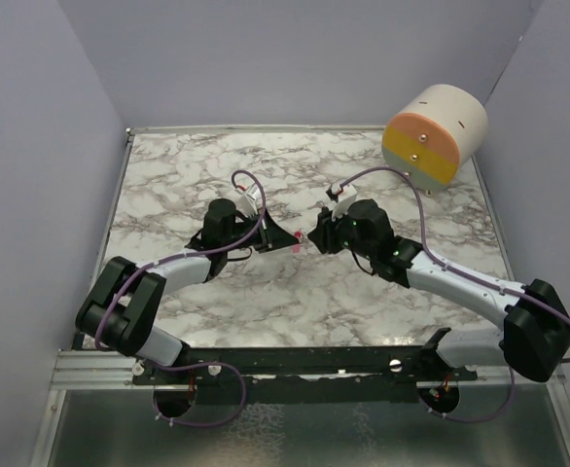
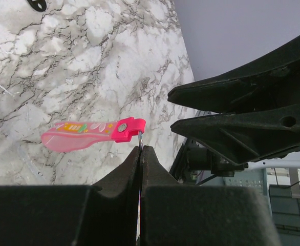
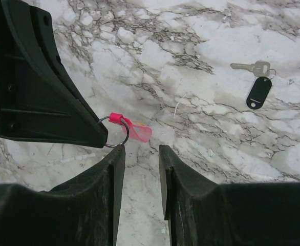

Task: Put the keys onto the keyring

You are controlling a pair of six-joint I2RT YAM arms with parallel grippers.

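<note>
Marble tabletop (image 1: 363, 292), lilac walls around it. Our left gripper (image 2: 141, 149) is pinched tight on the keyring (image 2: 83, 134) by its metal ring (image 3: 124, 134), which largely shows past its fingertips; the pink strip sticks out above the table. Our right gripper (image 3: 141, 151) stands partly open with nothing between its jaws. One fingertip is just beside the ring, and we cannot tell if they touch. The key (image 3: 258, 92) lies well apart on the marble; from above we cannot make it out.
</note>
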